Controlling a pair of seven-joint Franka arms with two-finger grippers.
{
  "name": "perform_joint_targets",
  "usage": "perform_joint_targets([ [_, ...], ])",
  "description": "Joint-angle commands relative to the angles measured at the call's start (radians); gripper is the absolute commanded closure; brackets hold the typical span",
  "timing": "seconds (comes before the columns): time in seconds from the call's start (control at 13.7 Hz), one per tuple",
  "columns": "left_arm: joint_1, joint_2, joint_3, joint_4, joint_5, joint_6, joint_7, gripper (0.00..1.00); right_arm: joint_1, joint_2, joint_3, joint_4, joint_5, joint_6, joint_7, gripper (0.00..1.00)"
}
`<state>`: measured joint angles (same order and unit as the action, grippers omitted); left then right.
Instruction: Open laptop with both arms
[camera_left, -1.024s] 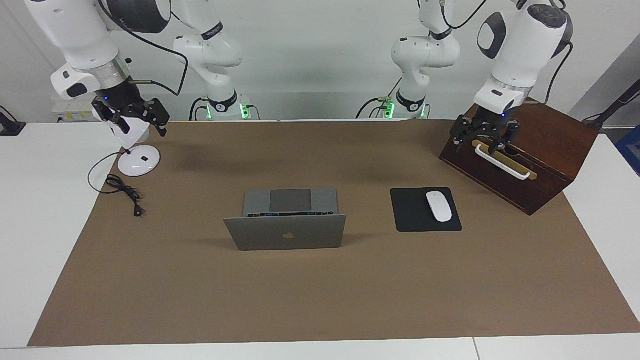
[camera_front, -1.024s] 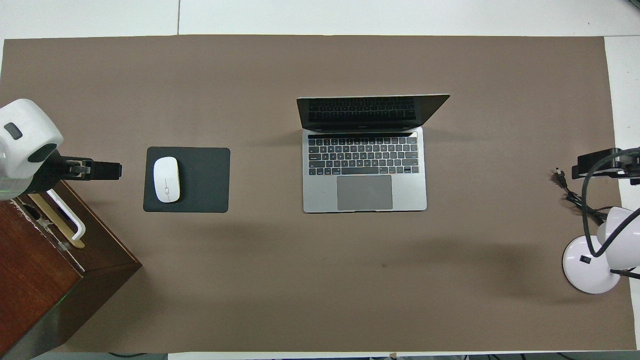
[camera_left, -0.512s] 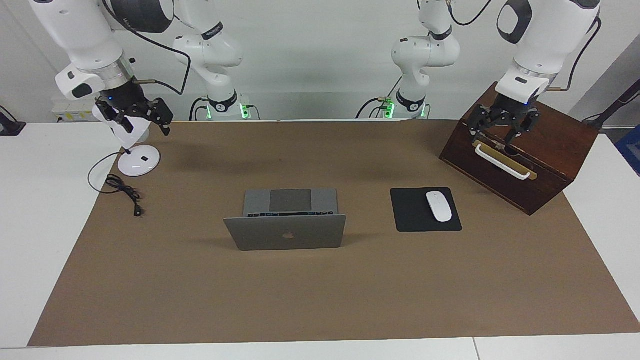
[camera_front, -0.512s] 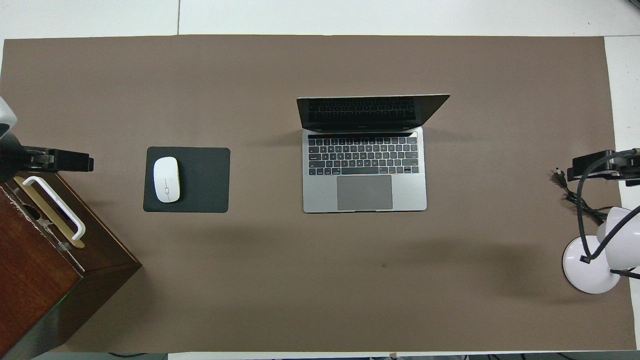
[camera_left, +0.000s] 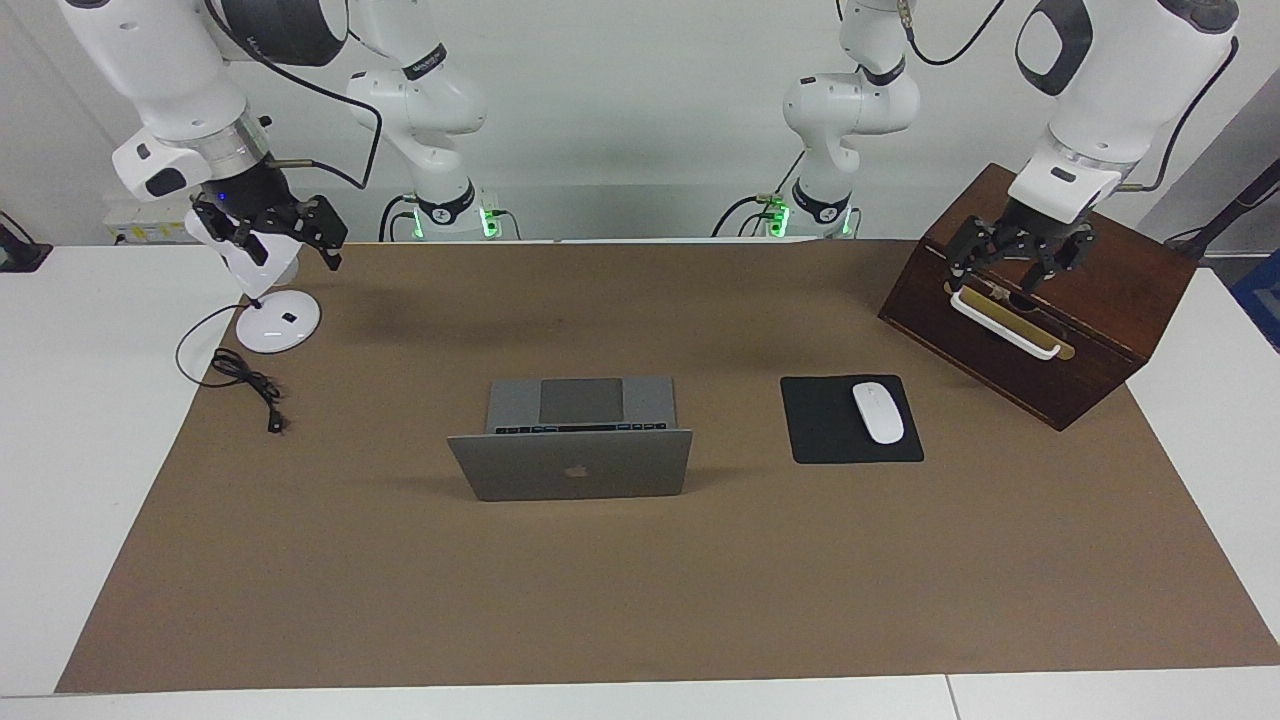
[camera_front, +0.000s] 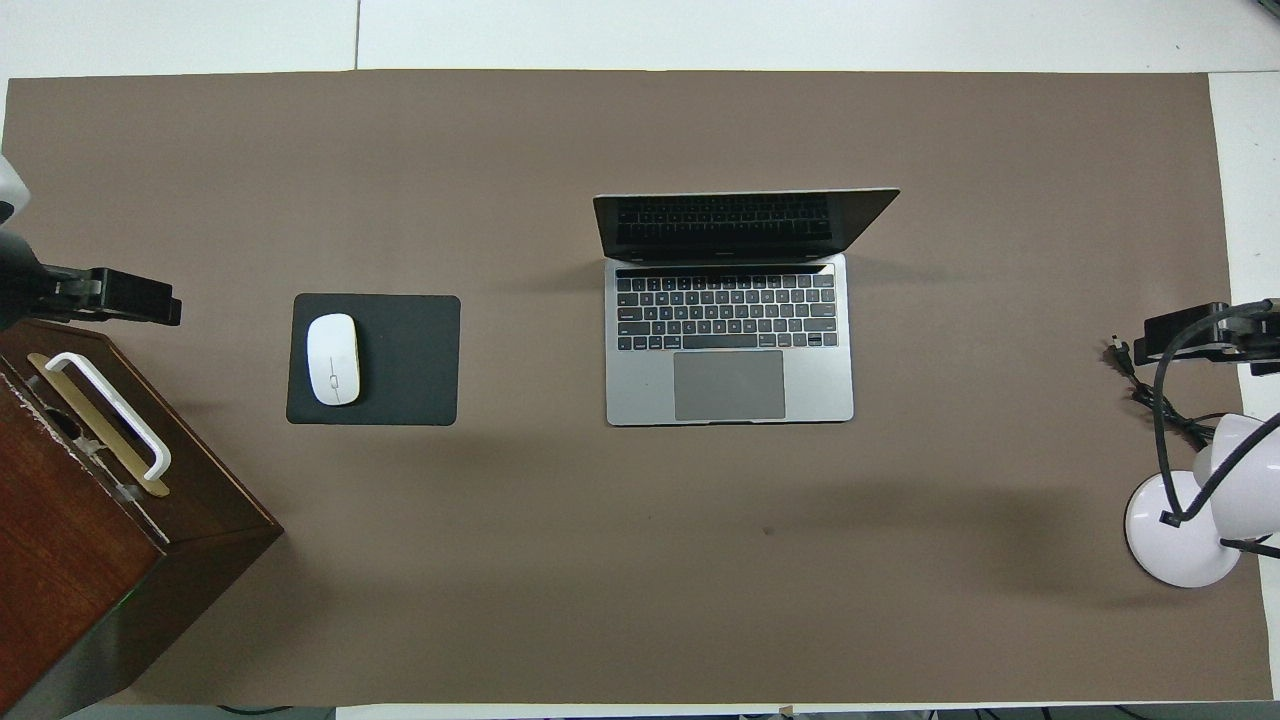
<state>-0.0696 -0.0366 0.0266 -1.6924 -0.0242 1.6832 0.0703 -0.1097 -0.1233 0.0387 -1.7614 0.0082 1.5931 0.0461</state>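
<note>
Both tools hang with fingers apart, left tool (camera_left: 1020, 258) over the wooden box (camera_left: 1100, 300), right tool (camera_left: 270, 232) over the lamp (camera_left: 278, 325); the laptop (camera_left: 575, 440) stands open mid-table. Any careless descent could strike box or lamp.

Lighting: bright, even, diffuse, from above. Shadows: soft and faint; broad blurred patches on the brown mat (camera_front: 640, 620) toward the robots' edge of the table; a thin shadow beside the laptop (camera_left: 570, 440) lid; a dim band by the wooden box (camera_front: 110, 540) at the left arm's corner. Glare: none on the white mouse (camera_front: 333, 359) or lamp base (camera_left: 278, 324). Focus: sharp throughout both views. Edge distortion: slight bowing of the mat edges, overhead view.
</note>
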Motion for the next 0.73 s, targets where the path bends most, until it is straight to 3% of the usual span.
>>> perform_joint_targets([
  [0.0,0.013,0.001,-0.01,0.002,0.012,-0.033,0.002,0.0,-0.004,-0.013,0.001,-0.007,0.006,-0.015,-0.017,0.0],
  [0.66,0.013,-0.002,-0.01,-0.004,0.012,-0.04,0.002,0.0,-0.002,-0.013,0.003,-0.004,0.006,-0.016,-0.015,0.0],
])
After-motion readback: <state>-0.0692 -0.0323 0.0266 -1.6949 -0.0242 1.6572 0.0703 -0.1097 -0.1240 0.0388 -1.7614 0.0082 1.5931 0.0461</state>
